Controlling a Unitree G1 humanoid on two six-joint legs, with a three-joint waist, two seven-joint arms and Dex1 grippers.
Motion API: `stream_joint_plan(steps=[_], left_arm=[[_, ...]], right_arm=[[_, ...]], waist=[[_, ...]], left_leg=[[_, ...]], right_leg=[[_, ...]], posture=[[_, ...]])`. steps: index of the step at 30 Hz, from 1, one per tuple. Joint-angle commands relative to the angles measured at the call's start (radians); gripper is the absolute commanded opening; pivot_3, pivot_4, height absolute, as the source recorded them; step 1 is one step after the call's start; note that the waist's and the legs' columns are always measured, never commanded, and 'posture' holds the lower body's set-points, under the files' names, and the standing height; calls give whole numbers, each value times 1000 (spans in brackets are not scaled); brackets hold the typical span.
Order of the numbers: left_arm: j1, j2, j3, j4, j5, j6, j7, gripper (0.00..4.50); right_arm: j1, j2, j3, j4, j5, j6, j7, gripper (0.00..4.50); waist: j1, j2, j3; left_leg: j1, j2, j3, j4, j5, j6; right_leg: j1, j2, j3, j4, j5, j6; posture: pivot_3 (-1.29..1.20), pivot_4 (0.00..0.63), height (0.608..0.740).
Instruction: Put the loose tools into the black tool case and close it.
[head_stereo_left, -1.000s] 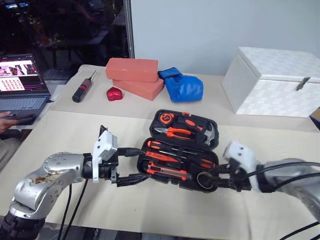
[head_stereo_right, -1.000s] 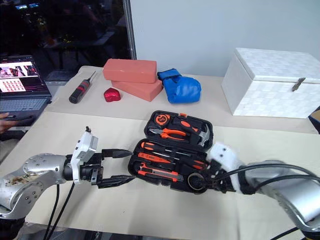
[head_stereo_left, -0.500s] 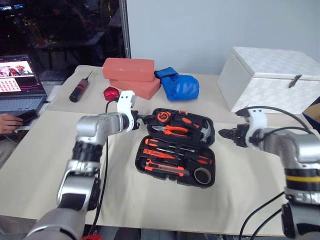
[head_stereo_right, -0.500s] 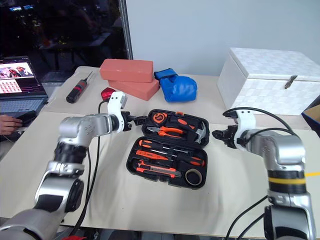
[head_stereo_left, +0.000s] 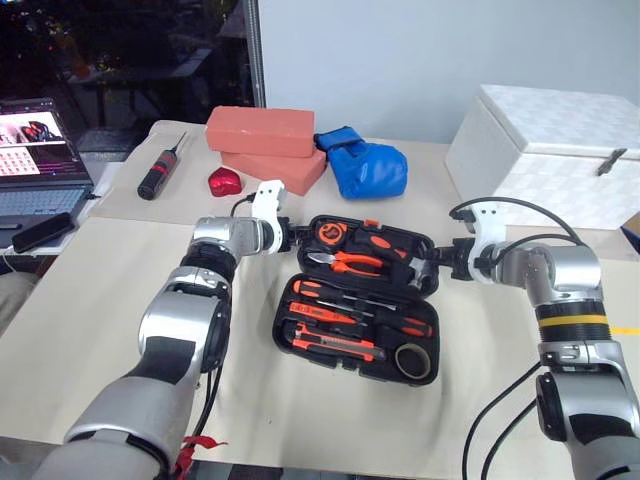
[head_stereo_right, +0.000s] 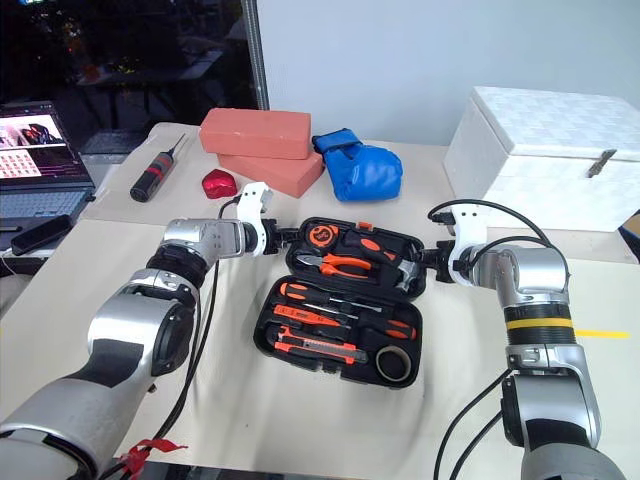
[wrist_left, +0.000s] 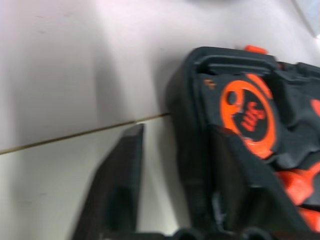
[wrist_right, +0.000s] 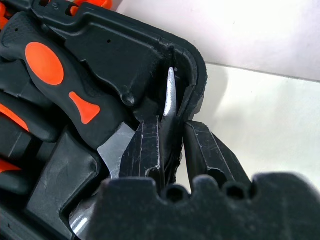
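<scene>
Both arms have come forward from the table's near edge, and the left gripper (wrist_left: 165, 195) is still closing around and the right gripper (wrist_right: 172, 150) now pinches the far-half rims of the black tool case (head_stereo_left: 360, 300), so closing can soon begin.

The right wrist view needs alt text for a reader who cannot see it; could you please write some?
The right pincer is shut on the rim of the open black tool case, one finger inside the wall and one outside. Beside it, a hammer with a black-and-orange grip lies in its recess, and pale table lies beyond the case.

Both grippers (head_stereo_left: 296, 236) (head_stereo_left: 437, 267) moved from case (head_stereo_left: 360, 300) front to lid sides; right clamped on, left still closing
</scene>
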Motion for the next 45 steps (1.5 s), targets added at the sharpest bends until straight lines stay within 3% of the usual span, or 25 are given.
stream_joint_plan(steps=[1,2,13,18,21,25,27,29,30,31,32,33,34,36,38,40,43,45], left_arm=[[-17,-3,14,-59,2,-2,-82,217],[-10,0,10,-78,6,-9,-96,0],[270,65,-55,-601,49,-228,-186,0],[540,146,-166,-969,126,-460,-268,0],[654,189,-193,-1083,178,-542,-258,0],[743,237,-213,-1157,199,-546,-269,0],[772,285,-198,-1226,124,-459,-336,0],[804,371,-132,-1340,-53,-238,-424,741],[822,426,-108,-1378,-114,-161,-472,873],[850,509,-86,-1413,-183,-76,-545,1414],[869,565,-74,-1436,-224,-26,-591,1680],[917,696,-38,-1446,-299,66,-709,2161],[952,814,0,-1413,-341,139,-800,2480],[987,953,48,-1368,-403,212,-904,3167],[989,984,59,-1362,-440,231,-927,3167],[930,929,61,-1375,-499,277,-887,3230],[845,788,52,-1406,-545,306,-768,2440],[814,705,15,-1427,-497,266,-691,1659]], right_arm=[[-7,11,-16,-17,-2,-38,28,261],[-18,19,-19,-10,-4,-60,31,261],[-108,65,18,47,-135,-561,138,229],[132,28,-75,-244,-81,-647,200,227],[312,6,-148,-448,-45,-637,196,226],[488,-9,-217,-616,15,-575,201,77],[590,-52,-236,-655,1,-622,255,31],[736,-107,-283,-712,-20,-684,322,763],[786,-124,-310,-735,-18,-696,339,904],[834,-140,-346,-753,-8,-694,350,1353],[866,-150,-370,-764,2,-692,357,1606],[938,-175,-414,-780,-20,-720,393,2069],[1013,-199,-468,-793,-56,-744,422,2112],[1119,-231,-549,-812,-84,-766,467,2112],[1163,-242,-588,-822,-64,-765,485,2112],[1198,-232,-618,-883,35,-695,520,1563],[1225,-220,-566,-982,115,-634,525,684],[1212,-211,-516,-1024,140,-597,489,27]], waist=[[-1,0,0],[-2,0,0],[-25,7,7],[-16,7,7],[6,8,6],[16,10,4],[15,11,4],[17,11,4],[14,11,4],[9,11,4],[-1,11,5],[-6,12,5],[-16,11,6],[-24,11,6],[-23,11,6],[-20,16,5],[-13,17,5],[-16,13,6]], left_leg=[[0,0,0,0,0,0],[0,0,0,0,1,-1],[0,0,-1,2,4,-7],[-1,0,-1,0,4,-7],[-1,1,-1,-1,3,-7],[1,1,0,0,2,-6],[7,1,1,5,2,-7],[14,2,0,7,2,-6],[15,3,1,7,2,-6],[19,6,3,7,2,-6],[18,7,4,8,2,-7],[17,8,5,9,2,-7],[18,8,6,9,2,-7],[20,9,6,10,2,-7],[27,11,5,9,-1,-13],[33,11,5,9,-4,-17],[33,10,4,9,-4,-18],[31,11,3,9,-4,-18]], right_leg=[[0,0,0,0,0,0],[0,0,0,0,0,0],[-1,0,1,4,2,0],[-1,0,1,5,2,0],[0,-1,1,4,2,1],[3,-1,0,2,2,1],[8,-1,1,1,1,1],[15,0,0,1,-6,5],[17,0,-1,2,-9,1],[19,1,-1,2,-12,-4],[18,1,-1,4,-12,-5],[16,1,-1,6,-11,-6],[15,1,0,6,-10,-8],[13,2,0,11,-11,-10],[16,3,-2,14,-14,-13],[16,1,-2,13,-14,-14],[18,1,-2,9,-14,-13],[19,2,-3,5,-14,-13]], posture=[[0,150,740],[0,150,740],[0,150,740],[0,150,740],[0,150,740],[0,150,740],[0,150,740],[0,150,740],[0,150,740],[0,150,740],[0,150,740],[0,150,740],[0,150,740],[0,150,740],[0,150,740],[0,150,740],[0,150,740],[0,150,740]])
